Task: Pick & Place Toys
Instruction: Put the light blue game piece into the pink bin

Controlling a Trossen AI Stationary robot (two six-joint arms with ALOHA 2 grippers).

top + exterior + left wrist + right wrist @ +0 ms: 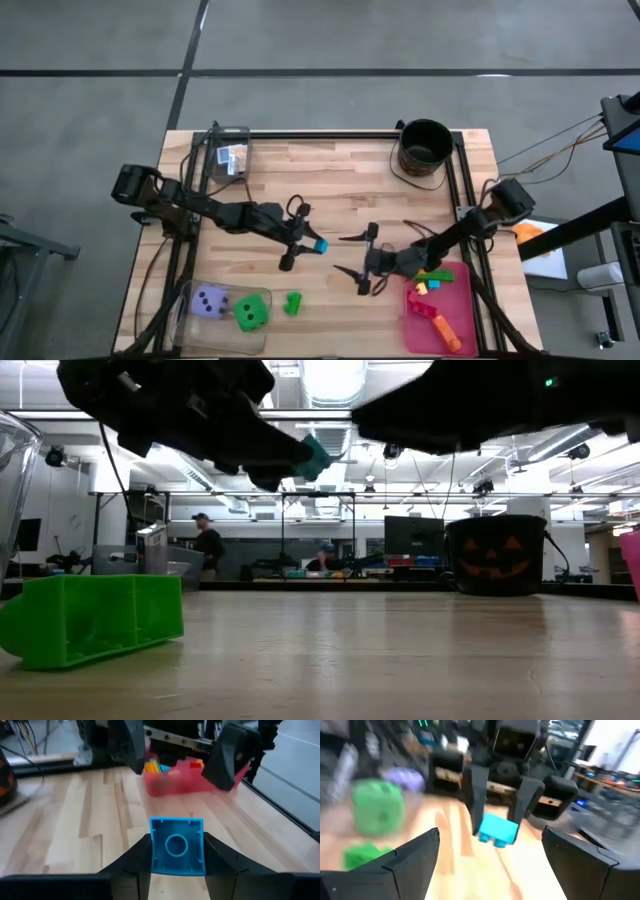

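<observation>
- High view: the left gripper (308, 246) sits over the middle of the wooden table (340, 170), pinching a small teal brick (320, 245) at its tip. The right gripper (356, 256) faces it from close by, fingers spread wide and empty. A green brick (292, 303) lies on the table near the front edge; just beside it a clear box (222, 318) holds a green dotted die (251, 314) and a purple die (210, 301). A pink tray (436, 312) at the front right carries red, orange, yellow and green bricks. A black bucket (425, 148) stands at the far edge.
- Low view: the teal brick (314, 457) hangs well above the tabletop between dark fingers; the green brick (92, 618) rests on the wood, and the bucket (496, 554) shows an orange pumpkin face.
- Left wrist view: the brick (177, 845) is square, its hollow underside with one round tube showing, clamped between both fingers (130, 862); the pink tray (190, 777) lies beyond.
- Right wrist view: the teal brick (498, 830) shows studs underneath, held by the other arm, and the right arm's own fingers (405, 860) stand far apart; the green die (377, 812) is blurred.
</observation>
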